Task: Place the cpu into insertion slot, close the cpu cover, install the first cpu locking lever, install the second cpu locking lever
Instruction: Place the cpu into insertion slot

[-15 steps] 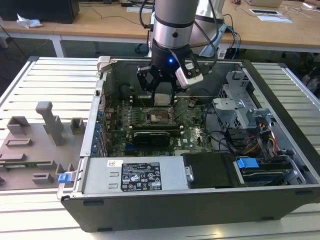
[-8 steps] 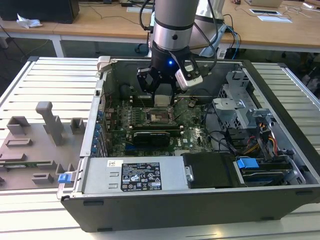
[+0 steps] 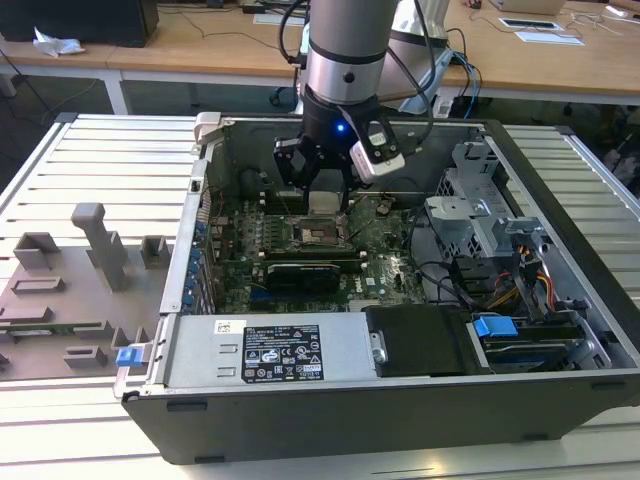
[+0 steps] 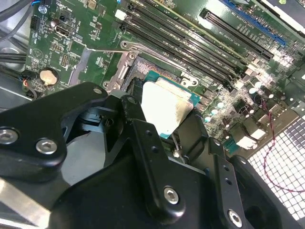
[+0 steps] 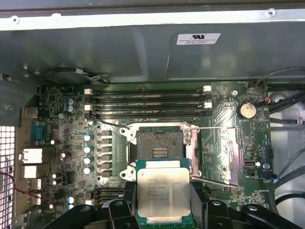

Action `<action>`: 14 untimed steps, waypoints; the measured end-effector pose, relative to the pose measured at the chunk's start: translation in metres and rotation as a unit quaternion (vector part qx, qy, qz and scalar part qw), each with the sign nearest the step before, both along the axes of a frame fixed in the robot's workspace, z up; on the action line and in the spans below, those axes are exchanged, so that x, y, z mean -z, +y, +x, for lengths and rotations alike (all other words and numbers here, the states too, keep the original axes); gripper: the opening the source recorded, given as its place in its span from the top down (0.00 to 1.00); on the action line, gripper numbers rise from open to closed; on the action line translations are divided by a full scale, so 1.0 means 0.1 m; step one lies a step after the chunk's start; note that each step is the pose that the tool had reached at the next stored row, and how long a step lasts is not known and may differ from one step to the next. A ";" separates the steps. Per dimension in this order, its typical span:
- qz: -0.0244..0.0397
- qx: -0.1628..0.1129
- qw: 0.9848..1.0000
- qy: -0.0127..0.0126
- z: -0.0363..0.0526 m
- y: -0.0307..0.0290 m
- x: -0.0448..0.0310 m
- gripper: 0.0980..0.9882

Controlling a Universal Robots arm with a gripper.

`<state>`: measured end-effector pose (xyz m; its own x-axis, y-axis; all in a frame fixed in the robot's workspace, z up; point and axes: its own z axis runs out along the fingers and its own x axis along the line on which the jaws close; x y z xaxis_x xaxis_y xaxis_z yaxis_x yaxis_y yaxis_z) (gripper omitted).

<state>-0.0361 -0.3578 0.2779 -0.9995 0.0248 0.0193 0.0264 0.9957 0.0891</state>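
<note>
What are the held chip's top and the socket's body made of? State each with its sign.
The small square silvery-tan-topped chip: likely a metal lid, dull satin sheen, over a teal circuit-board base. The square black socket: apparently matte plastic, no glint.

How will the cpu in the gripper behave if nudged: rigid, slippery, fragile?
Probably rigid: the cpu lies flat and unbent in the gripper, clamped by its edges. Its smooth metal top and thin edges suggest it might slip or twist if nudged. Thin and small, it is likely light; pressing it askew on the insertion slot could damage it.
</note>
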 end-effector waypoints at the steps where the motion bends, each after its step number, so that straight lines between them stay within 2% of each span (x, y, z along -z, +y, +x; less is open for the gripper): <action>1: 0.000 0.000 1.000 0.000 0.000 0.000 0.004 0.50; 14: 0.000 0.000 1.000 0.000 0.000 0.000 0.052 0.50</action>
<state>-0.0361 -0.3578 0.2727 -0.9995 0.0247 0.0194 0.0264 0.9957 0.0891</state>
